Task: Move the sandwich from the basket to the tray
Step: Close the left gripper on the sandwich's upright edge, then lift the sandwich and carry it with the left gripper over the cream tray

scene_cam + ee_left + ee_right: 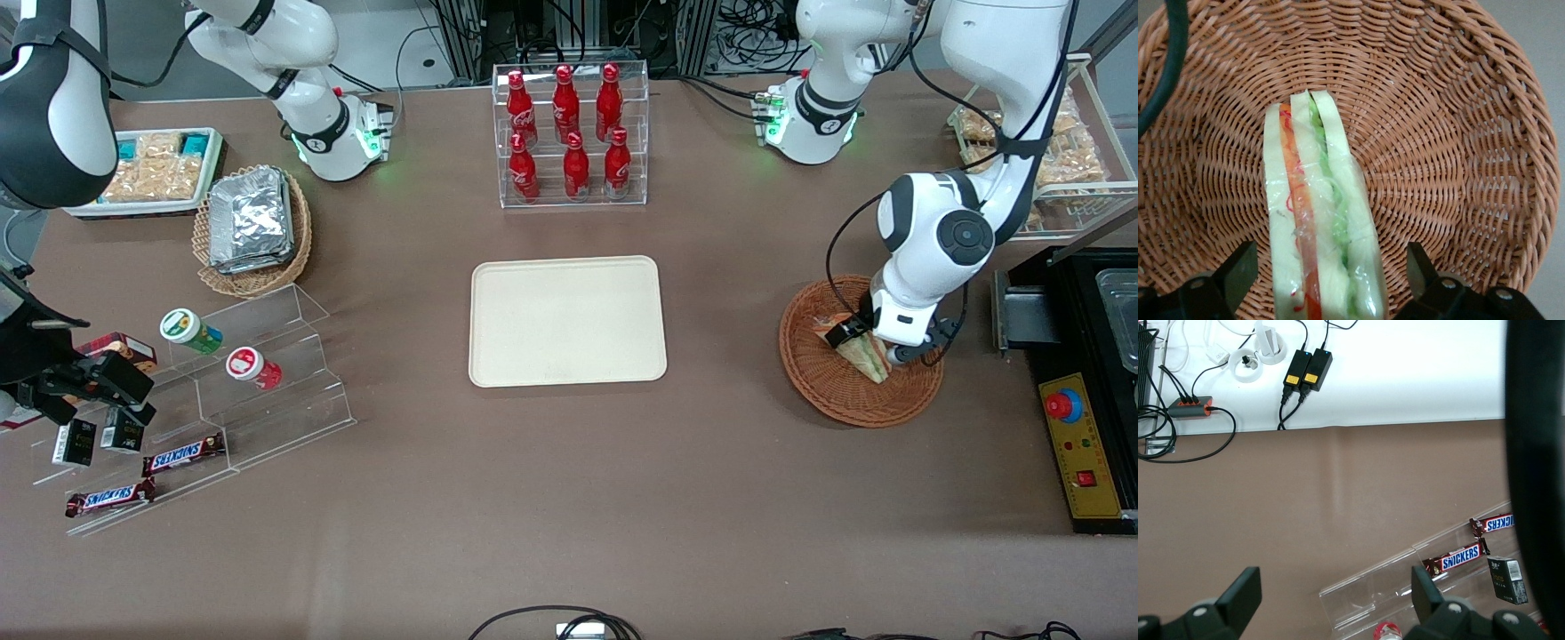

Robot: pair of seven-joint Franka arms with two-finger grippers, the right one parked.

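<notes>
Pincer: gripper [1328,280] of the working arm sits low inside the basket [818,373], its two fingers [1238,270] spread to either side of the sandwich [1318,220] with a gap showing between each one and the wrapper; released, grasping nothing.
Sandwich: lies on the woven floor of the basket, standing on edge so the filling layers face up; pale bread, orange and red strip, green strip, all under clear wrap.
Basket: round, reddish-brown wicker, on the table toward the working arm's end, near the black control box [1080,444] at that edge.
Tray: cream-beige tray [567,320], rounded corners, flat on the middle of the table, well apart from the basket, nothing on it.
Bottles: red bottles in a clear rack [570,133], farther from the front camera than the tray.
Parked arm's end: tan oval basket of foil packets [253,222], clear stepped stand with snack cups [191,331] and Snickers bars [182,455].
</notes>
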